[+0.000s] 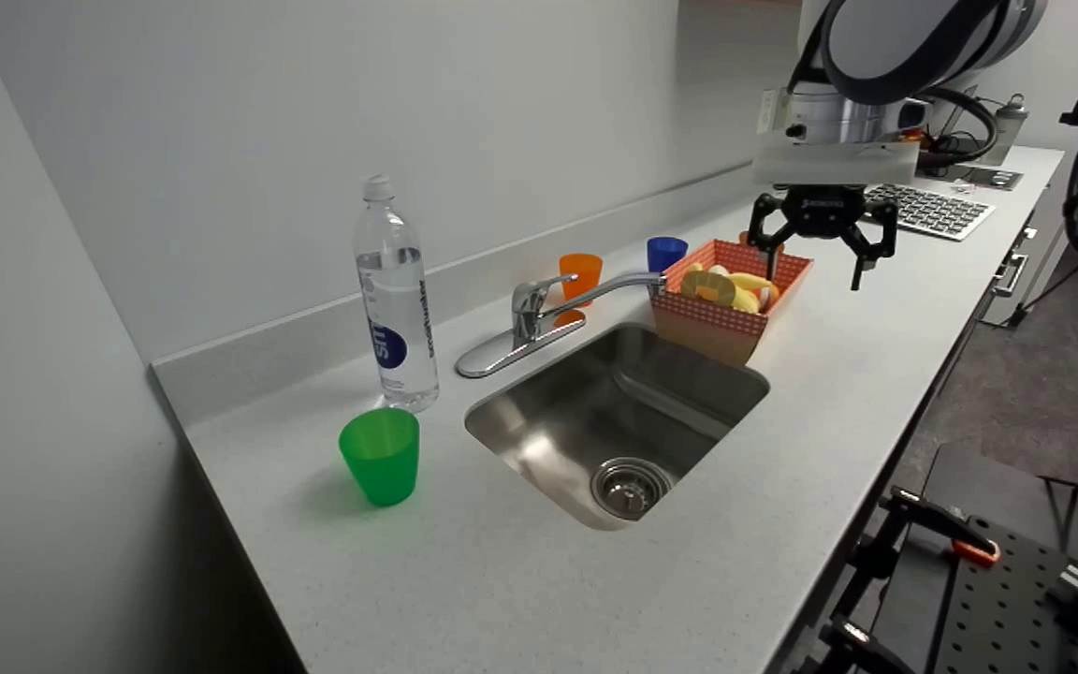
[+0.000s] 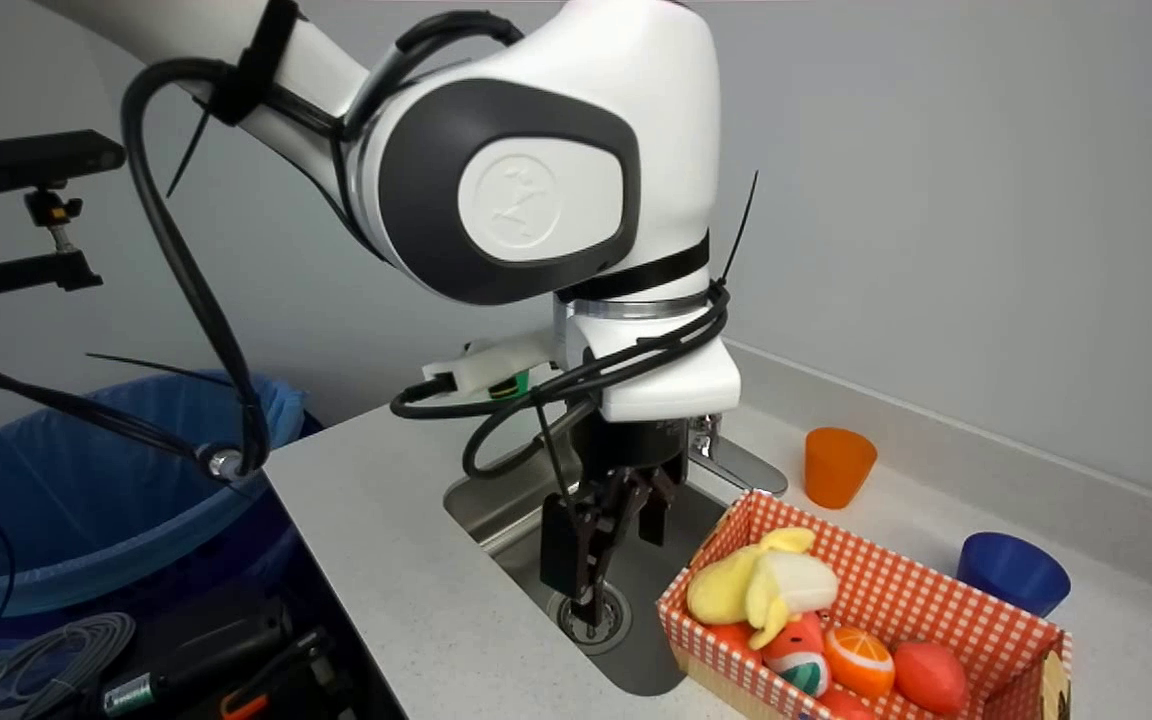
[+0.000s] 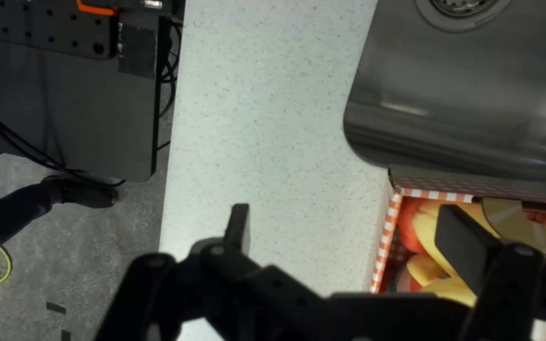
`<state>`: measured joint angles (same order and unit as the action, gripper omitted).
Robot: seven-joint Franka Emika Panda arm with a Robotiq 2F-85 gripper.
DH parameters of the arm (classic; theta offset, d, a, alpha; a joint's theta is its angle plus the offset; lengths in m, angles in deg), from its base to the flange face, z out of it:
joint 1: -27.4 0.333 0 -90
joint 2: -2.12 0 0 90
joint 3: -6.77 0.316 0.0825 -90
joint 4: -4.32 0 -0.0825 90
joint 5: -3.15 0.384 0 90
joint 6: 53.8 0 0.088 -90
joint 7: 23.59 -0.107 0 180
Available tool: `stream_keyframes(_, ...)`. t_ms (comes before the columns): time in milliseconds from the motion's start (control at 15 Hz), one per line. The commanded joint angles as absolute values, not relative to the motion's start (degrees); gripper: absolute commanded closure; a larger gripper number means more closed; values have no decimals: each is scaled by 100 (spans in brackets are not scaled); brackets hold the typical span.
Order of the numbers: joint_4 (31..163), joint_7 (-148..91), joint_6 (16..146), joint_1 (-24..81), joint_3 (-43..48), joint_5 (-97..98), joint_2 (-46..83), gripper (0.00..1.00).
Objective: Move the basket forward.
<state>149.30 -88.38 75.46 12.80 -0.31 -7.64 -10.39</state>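
My claw hangs wide, gripping nothing — the basket below it, under one finger in the wrist view, the counter under the other. That spread, I judge, suits straddling the basket's wall — not squeezing its fruit.
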Motion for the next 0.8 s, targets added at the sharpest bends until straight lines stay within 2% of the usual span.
stream_keyframes(0, 14952, -8832, 7530, 1264, -10, -757, -1087, 0)
stream_keyframes(733, 14973, -8782, 7549, 1264, -2, -797, -1095, 0)
